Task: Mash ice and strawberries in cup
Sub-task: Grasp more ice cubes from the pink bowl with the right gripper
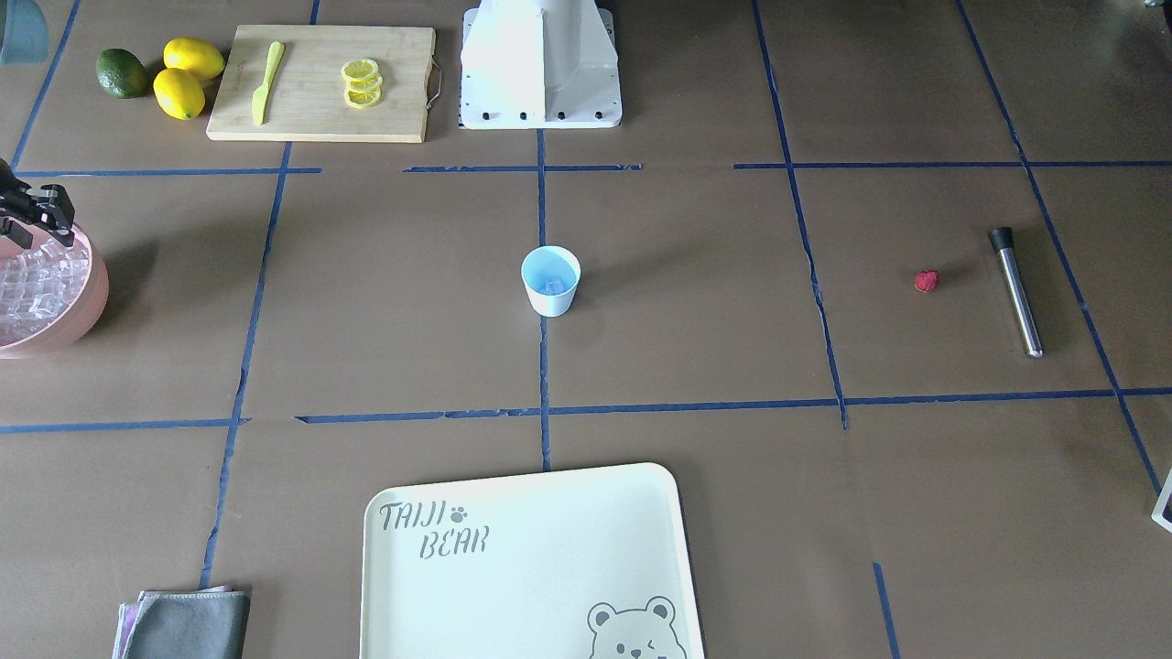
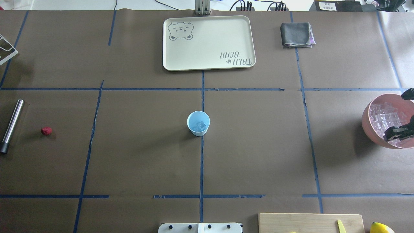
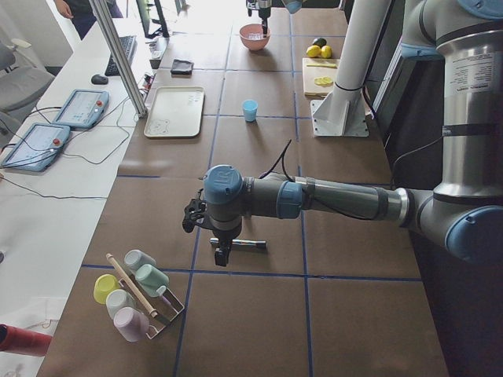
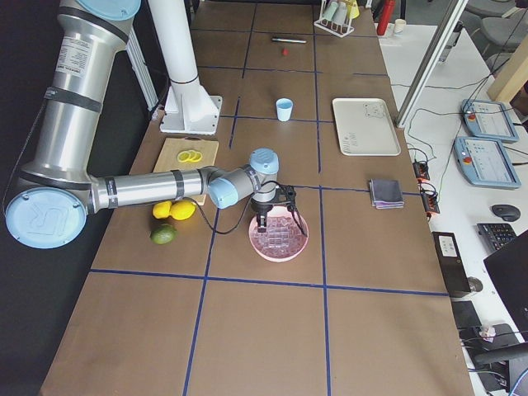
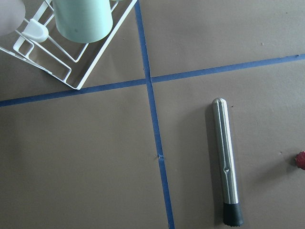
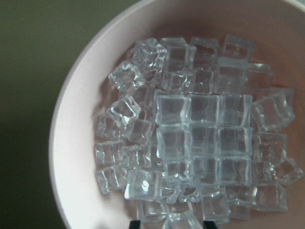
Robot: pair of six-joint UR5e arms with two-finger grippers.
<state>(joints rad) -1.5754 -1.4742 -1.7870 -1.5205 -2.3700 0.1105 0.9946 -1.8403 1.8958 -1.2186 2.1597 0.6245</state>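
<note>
The cup [image 2: 198,123] stands upright at the middle of the table [image 2: 139,155], on a blue tape line. The overhead view shows a cube or two of ice [image 2: 202,125] at its bottom. The rest of the ice fills a pink bowl [image 2: 367,119] far off at the table's right end. The strawberry [image 2: 46,130] lies alone on the table at the opposite, left end, well apart from the cup. A steel rod [image 2: 11,126] with a black tip lies near it, not touching it.

The right tool [image 2: 389,133] hangs over the bowl's near side. The overhead view shows only its dark outline there. The right wrist camera looks straight down on the piled cubes and catches two dark fingertips [image 6: 135,224] at its lower edge. They are set apart, with ice lying between them and nothing clamped.

The left tool [image 3: 220,253] shows only in the left side view. It points down above the table close to the rod, and I cannot tell whether it is apart or together. Its wrist camera shows no fingers. It shows the rod, the red edge of the strawberry and the corner of a white wire rack [image 5: 71,57] holding a pale green mug.

On the far side of the table lie a cream tray [image 2: 207,64] and a folded grey cloth [image 2: 297,34].
</note>
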